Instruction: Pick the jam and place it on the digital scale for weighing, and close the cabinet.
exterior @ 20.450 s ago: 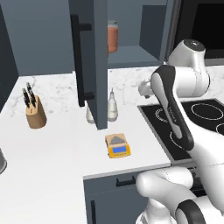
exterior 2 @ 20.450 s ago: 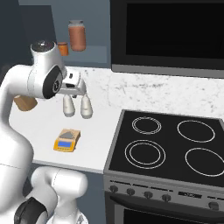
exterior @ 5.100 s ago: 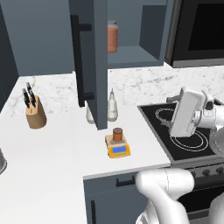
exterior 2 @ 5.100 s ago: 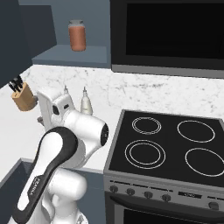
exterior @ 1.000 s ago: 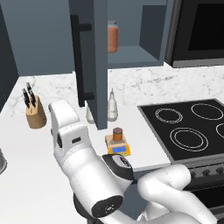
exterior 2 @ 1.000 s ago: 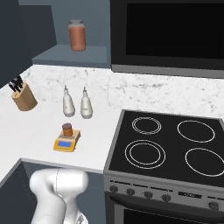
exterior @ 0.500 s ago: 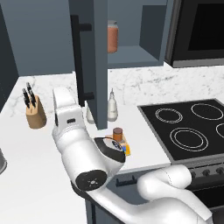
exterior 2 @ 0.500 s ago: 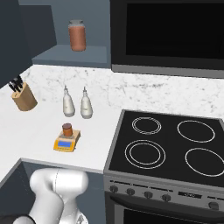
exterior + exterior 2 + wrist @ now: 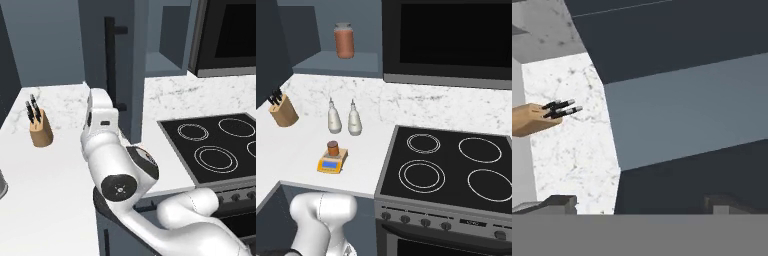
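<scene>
The jam (image 9: 332, 148), a short reddish-brown jar, stands upright on the yellow-orange digital scale (image 9: 331, 165) on the counter. In the left base view my arm rises in front of the open cabinet door (image 9: 92, 45) with its black bar handle (image 9: 111, 65). In the hand view the gripper (image 9: 643, 202) is open, its fingertips (image 9: 559, 202) far apart with nothing between them. It faces the dark slate cabinet (image 9: 687, 45) from close by, and the view is rolled sideways.
A taller orange-red jar (image 9: 344, 40) sits on the open cabinet shelf. Two white bottles (image 9: 334, 119) stand behind the scale. A knife block (image 9: 281, 112) is at the far left of the counter. The black stove top (image 9: 446, 165) lies to the right.
My arm has swung up and closer to the cabinet door and now covers the scale in the left base view. The jam stays on the scale. The gripper stays open.
</scene>
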